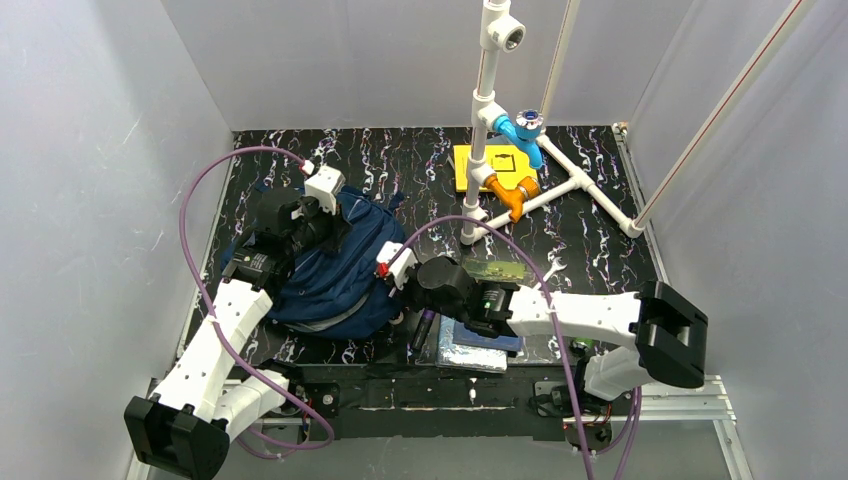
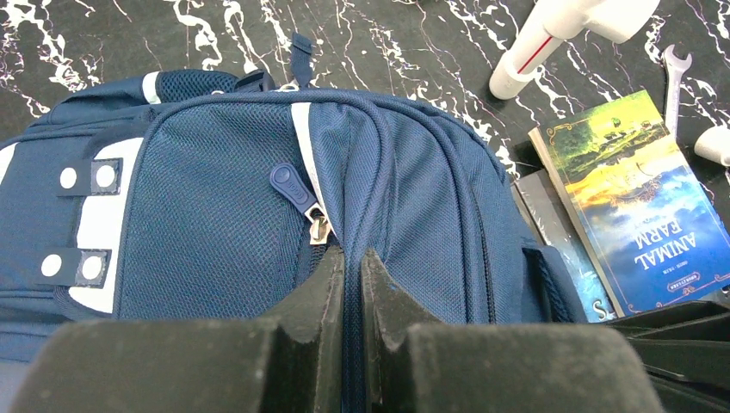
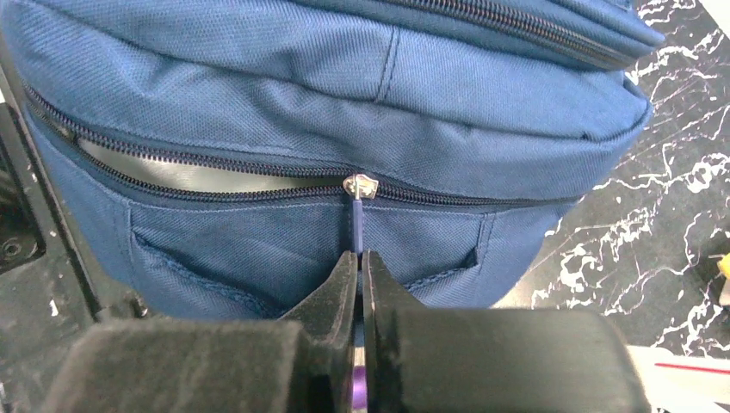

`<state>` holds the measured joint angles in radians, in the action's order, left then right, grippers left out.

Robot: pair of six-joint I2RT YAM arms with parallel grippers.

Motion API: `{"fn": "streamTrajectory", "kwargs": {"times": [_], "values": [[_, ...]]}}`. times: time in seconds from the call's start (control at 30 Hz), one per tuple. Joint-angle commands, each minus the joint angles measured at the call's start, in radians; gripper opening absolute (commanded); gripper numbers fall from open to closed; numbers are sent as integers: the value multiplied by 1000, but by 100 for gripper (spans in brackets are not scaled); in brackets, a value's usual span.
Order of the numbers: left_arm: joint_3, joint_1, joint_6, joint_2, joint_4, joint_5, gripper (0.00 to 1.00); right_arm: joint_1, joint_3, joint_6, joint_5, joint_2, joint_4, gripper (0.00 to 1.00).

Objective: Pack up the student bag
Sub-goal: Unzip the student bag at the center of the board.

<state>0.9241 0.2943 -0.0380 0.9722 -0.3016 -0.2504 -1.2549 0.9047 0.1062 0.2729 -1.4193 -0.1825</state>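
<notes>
Even, cool white light falls from overhead on the black marbled table (image 1: 600, 250) in our top view. It bounces off the pale enclosure walls (image 1: 100, 150) and leaves only soft, short shadows beneath the arms; straight lines hold to the frame edges. In our wrist views the student bag (image 2: 215, 224) is bright, its weave sharp, and the zipper pull (image 3: 355, 225) is crisp below a small glint on its metal slider. The dark fingers (image 2: 310, 314) loom blurred and underexposed in the foreground, and the white pipe (image 2: 525, 52) nearly burns out.
</notes>
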Motion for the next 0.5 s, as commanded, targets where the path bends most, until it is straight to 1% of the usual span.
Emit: {"fn": "streamTrajectory", "kwargs": {"times": [0.0, 0.13, 0.23, 0.33, 0.37, 0.47], "values": [[10, -2, 16, -23, 58, -21, 0, 9, 26, 36, -2, -70, -151, 11], [19, -2, 15, -28, 40, -30, 0, 9, 7, 29, 13, -86, -214, 27], [17, -2, 13, -33, 34, -30, 0, 9, -7, 28, 6, -88, -243, 32], [12, -2, 16, -36, 34, -31, 0, 9, -2, 31, 4, -97, -242, 33], [11, -3, 18, -36, 37, -30, 0, 9, 1, 32, 13, -101, -238, 31], [8, -3, 21, -39, 39, -29, 0, 9, 5, 34, 38, -107, -212, 21]]}}
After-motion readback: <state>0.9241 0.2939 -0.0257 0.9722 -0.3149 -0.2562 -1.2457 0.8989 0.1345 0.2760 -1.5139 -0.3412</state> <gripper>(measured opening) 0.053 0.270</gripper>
